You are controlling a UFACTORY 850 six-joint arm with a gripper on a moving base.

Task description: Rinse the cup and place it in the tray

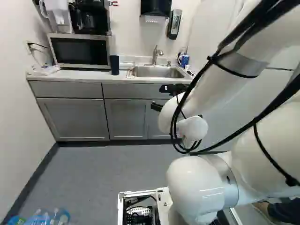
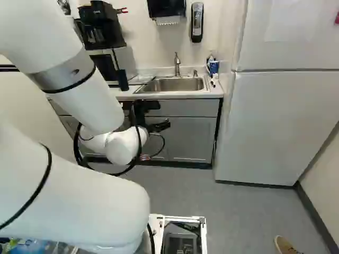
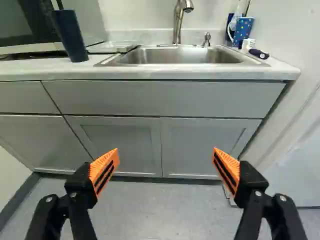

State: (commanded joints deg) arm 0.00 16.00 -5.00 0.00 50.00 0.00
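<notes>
1. Note black gripper facing gray cabinets below the counter, with orange pads spread wide apart.
2. Find dark blue tumbler upright on the counter, near the microwave.
3. Find shallow tray on the same counter, between tumbler and stainless sink.
4. Record faucet at the sink's back edge, and blue spotted mug near its corner, well apart from the tumbler.
</notes>
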